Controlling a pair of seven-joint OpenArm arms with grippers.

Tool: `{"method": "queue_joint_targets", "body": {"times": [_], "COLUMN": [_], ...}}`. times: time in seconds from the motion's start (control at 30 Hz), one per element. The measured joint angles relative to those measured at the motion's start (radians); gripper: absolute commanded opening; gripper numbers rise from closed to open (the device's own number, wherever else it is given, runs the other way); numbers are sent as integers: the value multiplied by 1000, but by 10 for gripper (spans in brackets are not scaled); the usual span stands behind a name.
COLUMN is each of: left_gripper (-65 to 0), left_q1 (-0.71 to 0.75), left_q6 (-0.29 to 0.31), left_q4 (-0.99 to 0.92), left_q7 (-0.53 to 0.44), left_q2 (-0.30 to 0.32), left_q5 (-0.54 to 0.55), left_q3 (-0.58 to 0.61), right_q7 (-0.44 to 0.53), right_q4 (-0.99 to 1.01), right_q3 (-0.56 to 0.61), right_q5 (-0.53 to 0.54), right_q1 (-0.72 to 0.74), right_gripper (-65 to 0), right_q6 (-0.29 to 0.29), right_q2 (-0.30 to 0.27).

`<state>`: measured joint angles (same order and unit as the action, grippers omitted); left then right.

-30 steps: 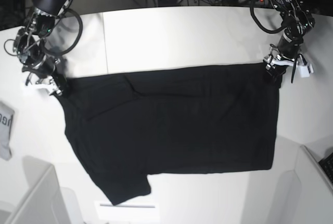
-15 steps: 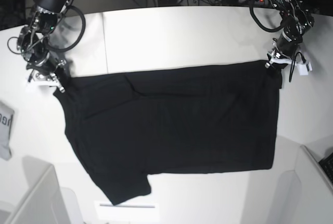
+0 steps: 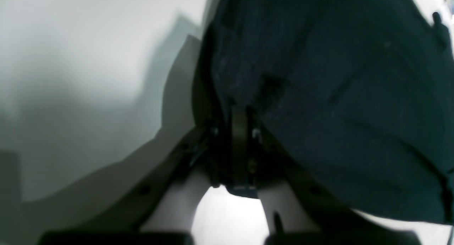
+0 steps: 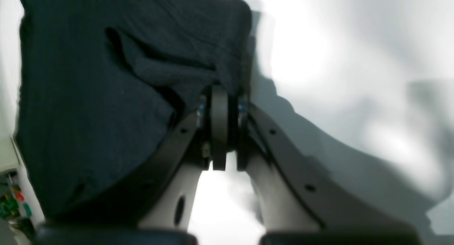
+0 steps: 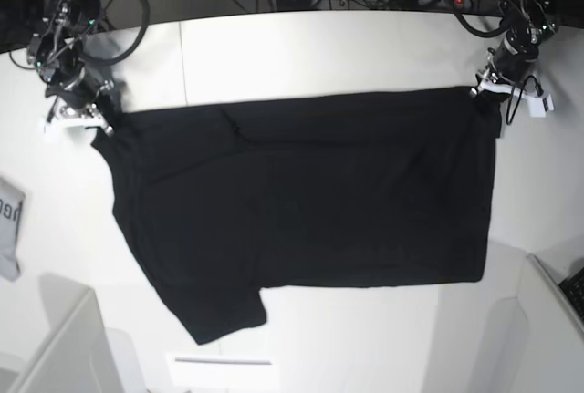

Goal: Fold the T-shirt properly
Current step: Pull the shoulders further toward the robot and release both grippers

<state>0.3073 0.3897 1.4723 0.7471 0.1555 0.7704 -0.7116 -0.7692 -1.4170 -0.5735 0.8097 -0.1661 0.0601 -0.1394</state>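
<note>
Left pincer (image 5: 486, 94), right pincer (image 5: 94, 123) clamp T-shirt (image 5: 310, 201) corners.

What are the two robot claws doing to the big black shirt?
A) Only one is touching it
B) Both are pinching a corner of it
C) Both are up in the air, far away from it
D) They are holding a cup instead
B: the left gripper and the right gripper are each closed on a far corner of the T-shirt, which lies spread on the white table.
</note>
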Motion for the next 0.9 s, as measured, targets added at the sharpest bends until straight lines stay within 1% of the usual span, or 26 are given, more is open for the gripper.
{"method": "queue_joint_targets", "body": {"times": [0.1,0.17,0.37,0.5,0.67,0.9], "left_gripper": [-650,-650,-650,-650,-650,-650], "left_q1": [45,69,120,175,228,278], "left_q6": [0,1,4,2,3,3], "left_q4": [30,49,66,118,169,170], "left_q7": [0,1,-7,-2,-2,-2], "left_q2": [0,0,1,3,3,3], "left_q5": [-6,-6,2,-3,-6,-6], "left_q3": [-1,-1,-1,-1,0,-1], "right_q7": [-56,-70,-73,-75,-73,-60], "right_q4": [-63,-105,-201,-246,-264,-267], "right_q3": [0,0,0,0,0,0], "right_q5": [-10,-13,-18,-18,-18,-3], "right_q1": [-45,-78,-174,-222,-257,-320], "right_gripper": [-650,-650,-650,-650,-650,-650], "right_q6": [-5,-17,-18,-18,-18,-15], "right_q2": [2,8,25,27,28,28]}}
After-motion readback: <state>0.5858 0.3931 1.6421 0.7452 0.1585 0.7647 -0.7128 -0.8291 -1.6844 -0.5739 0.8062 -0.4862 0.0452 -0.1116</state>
